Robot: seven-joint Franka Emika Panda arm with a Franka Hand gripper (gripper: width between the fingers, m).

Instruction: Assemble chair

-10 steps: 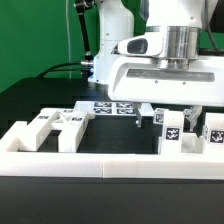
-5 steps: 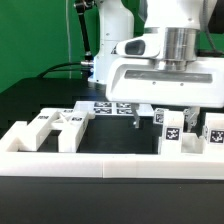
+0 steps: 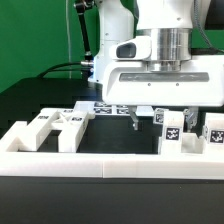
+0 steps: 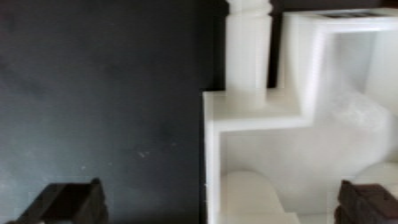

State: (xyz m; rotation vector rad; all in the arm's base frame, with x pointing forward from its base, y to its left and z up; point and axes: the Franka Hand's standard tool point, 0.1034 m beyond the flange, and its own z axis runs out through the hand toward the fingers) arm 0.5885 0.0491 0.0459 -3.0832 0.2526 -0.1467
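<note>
The arm points straight down; the end effector hovers, fingers fully apart, above a white chair part on the surface.

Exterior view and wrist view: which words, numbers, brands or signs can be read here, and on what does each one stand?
No word, brand or number can be read in either view.
chair parts: black-and-white square tags, patterns only, no letters.
marker board: the same kind of square tags, too small to make out.
white piece in the wrist view: a black-and-white tag shows at its top edge.
</note>
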